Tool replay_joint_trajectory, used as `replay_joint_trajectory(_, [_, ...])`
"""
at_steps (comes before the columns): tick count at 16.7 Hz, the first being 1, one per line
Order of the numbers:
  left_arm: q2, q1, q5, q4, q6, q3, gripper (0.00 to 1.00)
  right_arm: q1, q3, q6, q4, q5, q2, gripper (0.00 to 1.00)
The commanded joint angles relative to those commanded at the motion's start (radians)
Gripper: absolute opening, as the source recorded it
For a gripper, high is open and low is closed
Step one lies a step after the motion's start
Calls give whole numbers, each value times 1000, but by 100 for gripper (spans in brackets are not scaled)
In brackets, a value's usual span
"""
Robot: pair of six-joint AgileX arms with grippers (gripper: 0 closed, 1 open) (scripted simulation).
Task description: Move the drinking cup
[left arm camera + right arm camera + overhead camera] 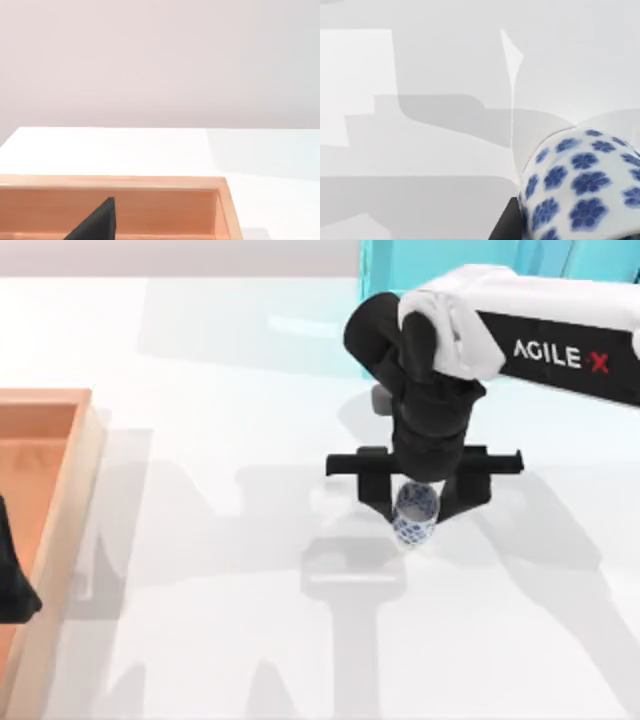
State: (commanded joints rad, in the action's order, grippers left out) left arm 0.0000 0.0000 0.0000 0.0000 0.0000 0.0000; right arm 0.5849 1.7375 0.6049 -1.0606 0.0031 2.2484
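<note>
Wood comes first at the far left of the top view: a shallow tray (88,455) with a raised rim, well apart from the working gripper and off to its left. The left gripper (15,585) sits parked over this tray, seen as a dark shape at the picture's edge; one black finger tip (97,222) pokes up in front of the tray's inner wall in the left wrist view. Whether its fingers are spread or closed cannot be told.

White table (200,620) stretches bare between the tray and the middle, crossed by soft grey arm shadows.

Right of centre, the right AgileX arm reaches in from the right edge and points its right gripper (415,508) straight down. The drinking cup (415,515), white with blue flowers, stands directly below the wrist, between the two black fingers, which close against its sides. The grip looks clenched on the cup, judged from how tightly the fingers flank it. In the right wrist view the drinking cup (580,185) looms very near, with the table lying far enough below that the cup appears lifted. The straight-down hold likely keeps the cup upright while it is carried. Where it should be set down is not shown; the tray is only a guess.
</note>
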Motion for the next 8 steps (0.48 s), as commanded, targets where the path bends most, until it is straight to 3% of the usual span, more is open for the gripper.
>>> replay_joint_trajectory(3, [0, 0, 0, 0, 0, 0, 100, 0, 0, 0, 0, 0, 0, 2])
replay_joint_trajectory(8, [0, 0, 0, 0, 0, 0, 100, 0, 0, 0, 0, 0, 0, 0])
